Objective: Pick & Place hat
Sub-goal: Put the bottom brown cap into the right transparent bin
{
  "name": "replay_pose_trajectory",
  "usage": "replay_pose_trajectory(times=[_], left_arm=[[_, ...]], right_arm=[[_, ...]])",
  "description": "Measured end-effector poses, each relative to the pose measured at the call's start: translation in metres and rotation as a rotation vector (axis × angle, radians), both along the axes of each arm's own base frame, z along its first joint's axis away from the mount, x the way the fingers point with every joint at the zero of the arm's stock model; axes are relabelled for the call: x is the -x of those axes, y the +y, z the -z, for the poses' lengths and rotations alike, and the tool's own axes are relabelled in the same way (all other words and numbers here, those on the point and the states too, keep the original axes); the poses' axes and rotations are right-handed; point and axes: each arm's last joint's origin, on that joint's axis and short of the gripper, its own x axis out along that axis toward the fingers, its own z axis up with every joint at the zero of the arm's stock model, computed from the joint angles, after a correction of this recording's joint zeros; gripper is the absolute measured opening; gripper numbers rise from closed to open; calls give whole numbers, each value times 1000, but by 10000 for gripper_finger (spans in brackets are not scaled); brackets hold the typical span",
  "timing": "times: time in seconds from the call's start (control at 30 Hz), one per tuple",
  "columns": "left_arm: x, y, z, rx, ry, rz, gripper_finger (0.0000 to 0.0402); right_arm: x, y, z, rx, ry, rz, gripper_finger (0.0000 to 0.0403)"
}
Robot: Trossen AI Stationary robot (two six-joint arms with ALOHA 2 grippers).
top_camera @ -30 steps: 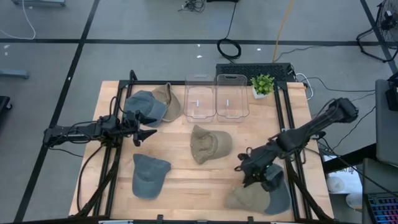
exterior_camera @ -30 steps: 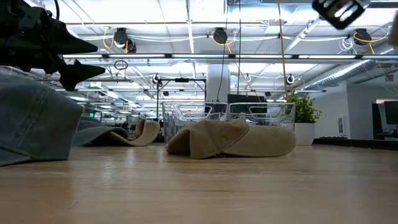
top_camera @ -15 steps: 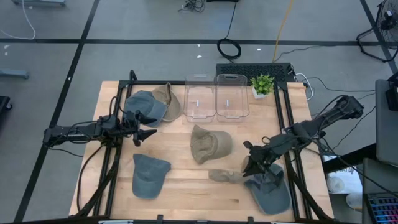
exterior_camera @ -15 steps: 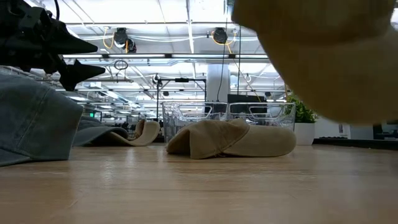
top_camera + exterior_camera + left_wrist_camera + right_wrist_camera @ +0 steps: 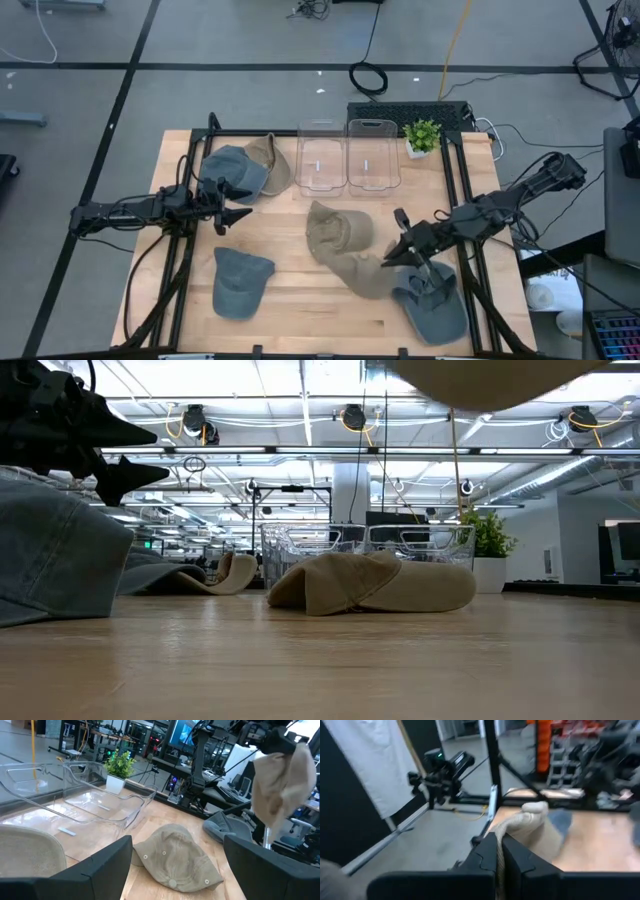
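Note:
My right gripper (image 5: pixel 403 252) is shut on a tan hat (image 5: pixel 358 270) and carries it above the near right part of the table, over the gap between the tan hat at the table's centre (image 5: pixel 335 228) and a blue-grey hat (image 5: pixel 435 303). The low view shows the carried hat (image 5: pixel 490 375) only at its top edge. My left gripper (image 5: pixel 238 212) is open and waits in the air over the left part of the table, beside a blue-grey hat (image 5: pixel 235 170). That hat lies on another tan hat (image 5: pixel 272 158). A third blue-grey hat (image 5: pixel 240 282) lies near the front edge. My right gripper pinches a bunched fold of the tan hat's cloth (image 5: pixel 498 851) between its two fingers. The hat (image 5: pixel 282 780) is lifted clear of the table and hangs slack below the fingers. I cannot tell which part of the hat the fold belongs to.
Two clear plastic bins (image 5: pixel 322 158) (image 5: pixel 371 155) stand side by side at the far edge, with a small potted plant (image 5: pixel 422 137) to their right. Black frame rails (image 5: pixel 455 180) run along both sides of the table. Bare wood shows between the centre hat and the front edge.
My right gripper has risen from the near right corner and moved toward the table's centre. It has lifted the tan hat off the blue-grey hat there. The tan hat now hangs clear, and the blue-grey hat has stayed in place.

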Motion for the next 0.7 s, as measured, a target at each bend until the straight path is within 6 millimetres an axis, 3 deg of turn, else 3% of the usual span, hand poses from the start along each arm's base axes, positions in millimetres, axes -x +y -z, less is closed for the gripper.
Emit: replay_pose_trajectory(times=[0.37, 0.7], left_arm=[[0, 0, 0, 0, 0, 0, 324], [0, 0, 0, 0, 0, 0, 324]], right_arm=[[-2, -3, -9, 90, -132, 144, 0], [-2, -4, -10, 102, -140, 232, 0]])
